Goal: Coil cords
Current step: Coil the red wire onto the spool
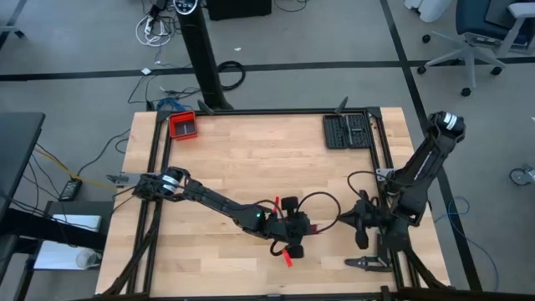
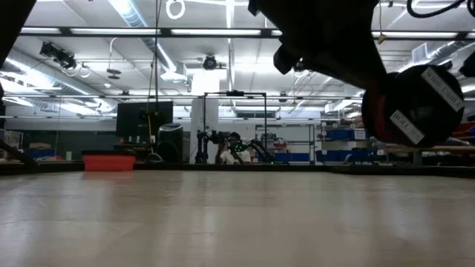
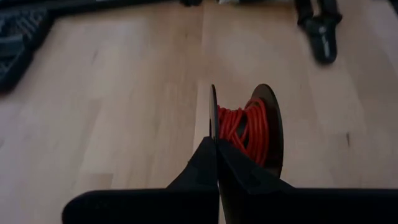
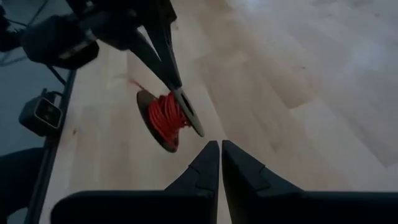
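at the far left corner of the pale, plank-grained wooden counter (image 1: pixel 251 159) sits a small red rectangular plastic tray (image 1: pixel 182 125); whether anything is in it cannot be told. the left gripper (image 3: pixel 216 144) reaches to the middle of the near edge, its jaws pinched tight on the rim of one thin black disc of a small spool (image 3: pixel 268 127). the thin red wire-like cord (image 3: pixel 244 129) is wound in a loose, tangled bundle around the spool's core, between its two flat round flanges. a thicker black cable loop (image 1: pixel 318 201) arcs across the counter just beyond. the right gripper (image 4: pixel 220 147) hovers near the spool, its jaws narrowed to a slim gap and holding nothing. a black ribbed rectangular holder (image 1: pixel 347 130) lies at the far right.
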